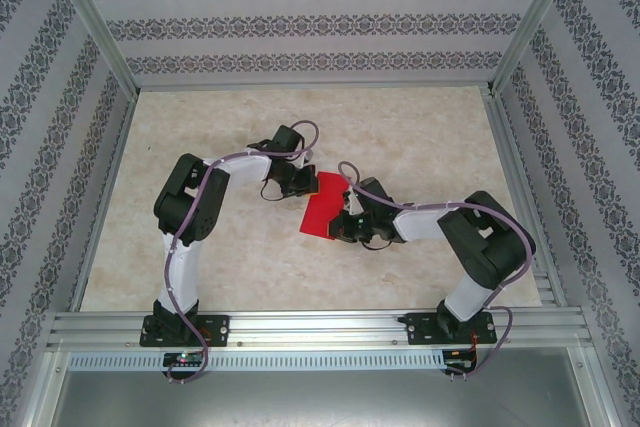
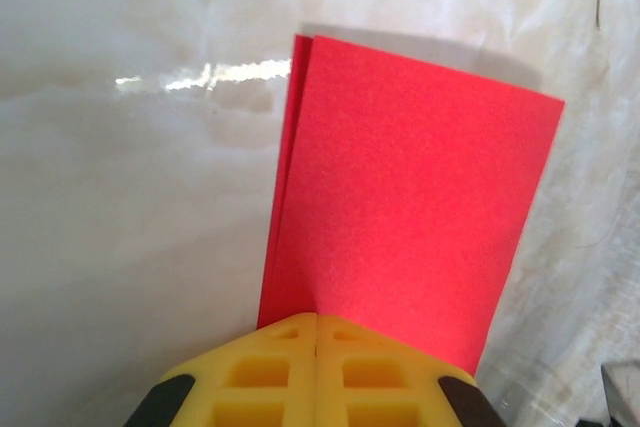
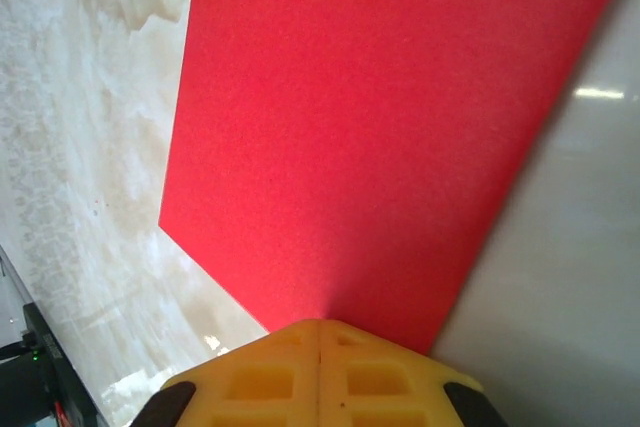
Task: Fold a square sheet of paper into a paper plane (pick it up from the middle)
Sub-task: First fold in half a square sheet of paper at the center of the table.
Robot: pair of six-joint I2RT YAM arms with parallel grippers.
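Left gripper (image 2: 317,325) is clamped on one edge of the red paper (image 1: 325,204), two layers showing. My right gripper (image 3: 320,329) pinches the opposite edge, at the middle of the bench (image 1: 420,127).

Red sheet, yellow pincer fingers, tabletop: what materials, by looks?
The red sheet: thin matte paper, fine grain, two layers showing at one edge. The fingers: matte yellow, pocketed lattice; likely moulded plastic or rubber. The tabletop: glossy marbled cream, glare streak; perhaps laminate or film.
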